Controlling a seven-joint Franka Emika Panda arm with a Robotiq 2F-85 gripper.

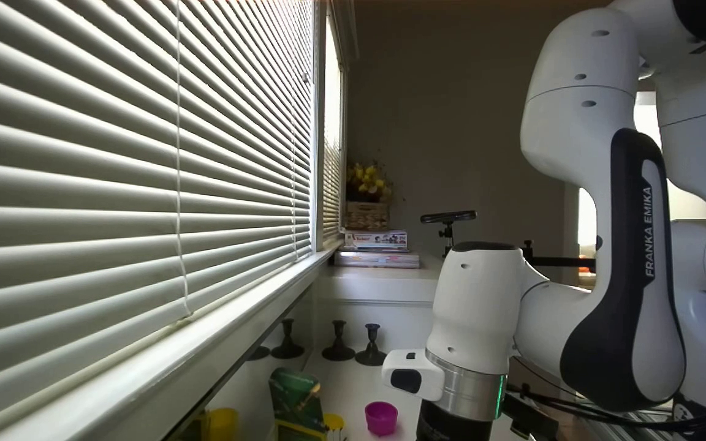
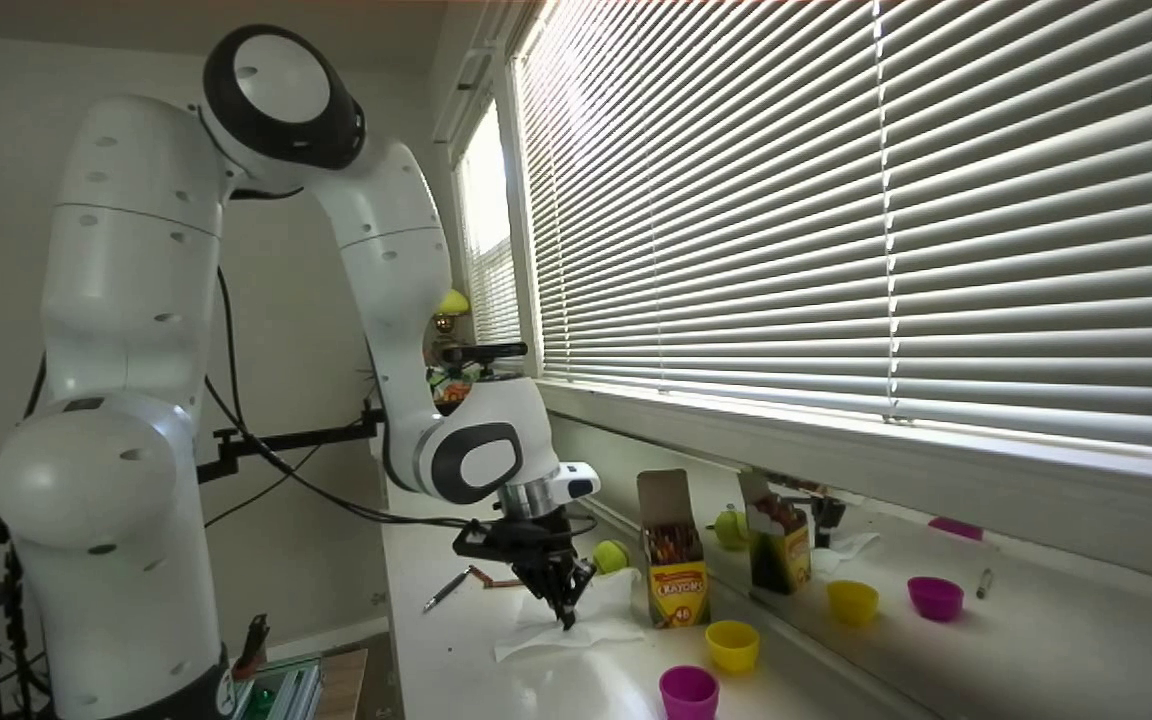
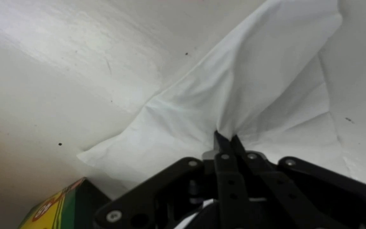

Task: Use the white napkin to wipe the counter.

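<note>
With my end effector [image 3: 227,137] pinching the white napkin [image 3: 202,108] on the bench [image 3: 84,89], I'd best sweep lightly toward the dark speck [image 3: 186,54] at eleven o'clock in wrist view, avoiding the crayon box [image 3: 64,205] at eight.

In an exterior view the counter [image 2: 466,662] carries a pen [image 2: 446,591], napkin [image 2: 611,628] and crayon box [image 2: 679,592], left to right. A yellow cup [image 2: 733,650] and purple cup [image 2: 689,696] stand nearer.

Backlit white slatted blinds [image 1: 144,156], pale window sill [image 1: 169,355] beneath, plain shaded wall [image 2: 301,330], white baseboard [image 2: 336,637] at its foot
</note>
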